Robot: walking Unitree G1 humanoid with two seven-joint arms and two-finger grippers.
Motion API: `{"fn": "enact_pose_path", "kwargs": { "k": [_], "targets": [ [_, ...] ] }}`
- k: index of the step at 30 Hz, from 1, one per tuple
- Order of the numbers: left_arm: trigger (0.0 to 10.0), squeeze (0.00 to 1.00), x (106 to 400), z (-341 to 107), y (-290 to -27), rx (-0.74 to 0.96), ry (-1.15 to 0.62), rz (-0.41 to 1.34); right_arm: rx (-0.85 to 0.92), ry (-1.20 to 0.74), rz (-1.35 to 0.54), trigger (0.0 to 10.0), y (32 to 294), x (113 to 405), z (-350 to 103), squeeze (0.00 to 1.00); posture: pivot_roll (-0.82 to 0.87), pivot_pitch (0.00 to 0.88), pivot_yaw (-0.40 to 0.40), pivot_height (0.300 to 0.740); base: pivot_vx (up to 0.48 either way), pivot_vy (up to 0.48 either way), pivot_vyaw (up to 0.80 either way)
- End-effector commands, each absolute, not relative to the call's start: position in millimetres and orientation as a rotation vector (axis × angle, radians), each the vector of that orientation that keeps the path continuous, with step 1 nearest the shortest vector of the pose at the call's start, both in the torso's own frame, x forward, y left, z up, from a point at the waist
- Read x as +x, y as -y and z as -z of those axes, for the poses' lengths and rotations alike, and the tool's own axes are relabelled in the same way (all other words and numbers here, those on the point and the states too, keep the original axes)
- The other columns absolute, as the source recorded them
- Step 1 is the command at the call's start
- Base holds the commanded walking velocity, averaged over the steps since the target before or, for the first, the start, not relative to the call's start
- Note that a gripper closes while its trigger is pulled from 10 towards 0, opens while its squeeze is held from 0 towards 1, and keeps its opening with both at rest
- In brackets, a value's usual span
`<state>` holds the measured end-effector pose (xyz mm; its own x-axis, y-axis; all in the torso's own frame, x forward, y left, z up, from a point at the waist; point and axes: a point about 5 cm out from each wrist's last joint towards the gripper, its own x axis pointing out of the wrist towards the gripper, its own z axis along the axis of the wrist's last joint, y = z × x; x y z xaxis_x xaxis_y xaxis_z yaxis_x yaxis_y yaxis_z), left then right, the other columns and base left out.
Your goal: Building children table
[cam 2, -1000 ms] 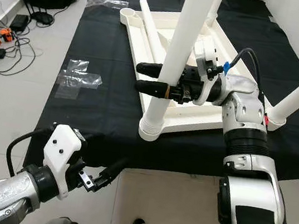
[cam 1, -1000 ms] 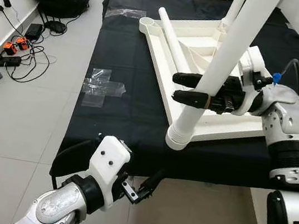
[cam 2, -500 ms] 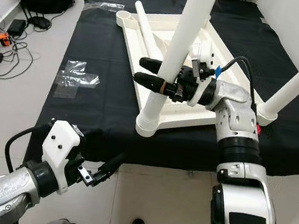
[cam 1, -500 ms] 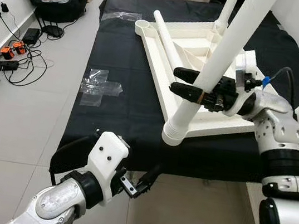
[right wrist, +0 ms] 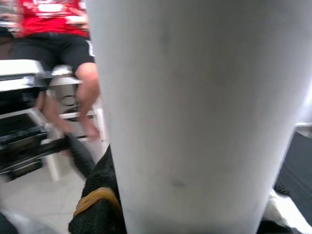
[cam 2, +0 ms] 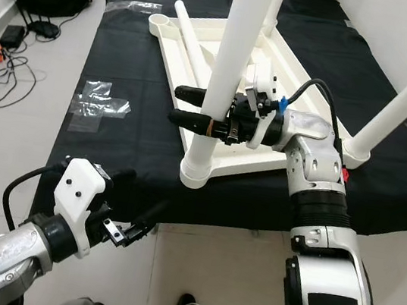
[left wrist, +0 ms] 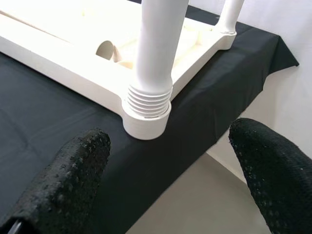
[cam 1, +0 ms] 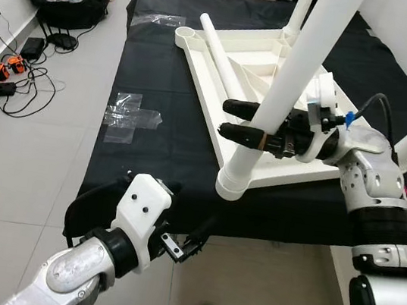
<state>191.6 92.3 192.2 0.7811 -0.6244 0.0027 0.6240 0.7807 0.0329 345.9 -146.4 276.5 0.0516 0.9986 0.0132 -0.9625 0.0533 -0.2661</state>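
A white leg (right wrist: 200, 112) stands very close to the camera, a smooth tube with faint grey smudges; at its foot a black finger (right wrist: 100, 204) with an orange band lies against it, and a bit of the other finger's black shows past the leg's far side; beyond, blurred, a person (right wrist: 73, 53) in a red top and black shorts sits with bare legs down to a pale floor (right wrist: 29, 204); white furniture (right wrist: 22, 83) and a dark slatted thing stand beside the person.
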Motion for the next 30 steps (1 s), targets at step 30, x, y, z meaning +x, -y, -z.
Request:
{"fn": "enact_pose_path", "kwargs": {
  "k": [30],
  "targets": [
    [10.0, 0.00, 185, -215, -94, 0.072, 0.051, 0.728, -0.191, 0.367, -1.803, 10.0, 88, 350, -310, 0.00, 0.20, 0.331, -0.044, 0.740, 0.000, 0.000, 0.00]
  ]
}}
